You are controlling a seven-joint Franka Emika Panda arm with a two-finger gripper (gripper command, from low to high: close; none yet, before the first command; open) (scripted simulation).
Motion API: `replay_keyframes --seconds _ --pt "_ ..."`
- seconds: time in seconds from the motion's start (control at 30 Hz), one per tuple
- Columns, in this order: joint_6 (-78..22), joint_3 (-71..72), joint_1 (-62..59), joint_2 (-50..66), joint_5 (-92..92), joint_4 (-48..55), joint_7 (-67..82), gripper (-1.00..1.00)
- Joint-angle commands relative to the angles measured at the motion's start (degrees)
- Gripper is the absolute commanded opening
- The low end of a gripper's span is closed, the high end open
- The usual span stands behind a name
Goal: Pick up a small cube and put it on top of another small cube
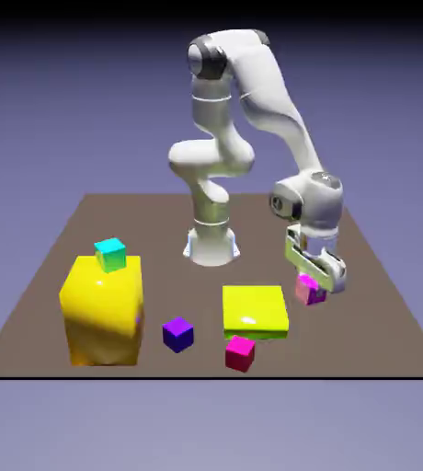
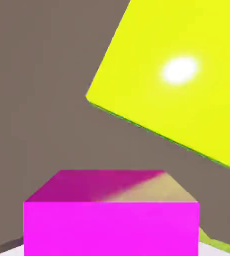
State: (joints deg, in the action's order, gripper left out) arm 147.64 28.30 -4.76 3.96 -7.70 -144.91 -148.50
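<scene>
The small magenta cube (image 1: 308, 291) sits low at the exterior view's right, just right of the flat yellow block (image 1: 255, 310). My gripper (image 1: 314, 281) is down over it, with the fingers on either side. In the hand view the magenta cube (image 2: 111, 220) fills the bottom middle, large, and hides the fingertips, so the gripper appears shut on it. Whether the cube rests on the table or hangs just above it, I cannot tell. A redder hot-pink small cube (image 1: 240, 352) and a dark purple small cube (image 1: 177, 333) stand near the table's front edge.
A tall yellow block (image 1: 102, 308) stands at the exterior view's left with a cyan cube (image 1: 110, 254) on top. The flat yellow block (image 2: 187, 75) fills the hand view's upper right above the brown table (image 2: 37, 100). The robot's base (image 1: 211, 244) is behind.
</scene>
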Motion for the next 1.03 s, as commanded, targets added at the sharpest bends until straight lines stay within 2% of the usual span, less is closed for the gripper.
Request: replay_keyframes --seconds 0.0,0.7,0.9,0.93,1.0 --pt "-1.57 -0.53 -1.15 -0.96 0.67 0.64 0.83 -1.00" --pt "-32.52 -11.87 -43.93 -20.37 14.06 13.90 17.56 -1.00" --pt "-21.76 -10.91 -43.84 -16.10 13.53 7.29 16.93 -1.00" --pt "-21.76 -10.91 -43.84 -16.10 13.53 7.29 16.93 1.00" --pt "-24.25 -11.13 -43.86 -17.09 13.65 8.82 17.07 1.00"
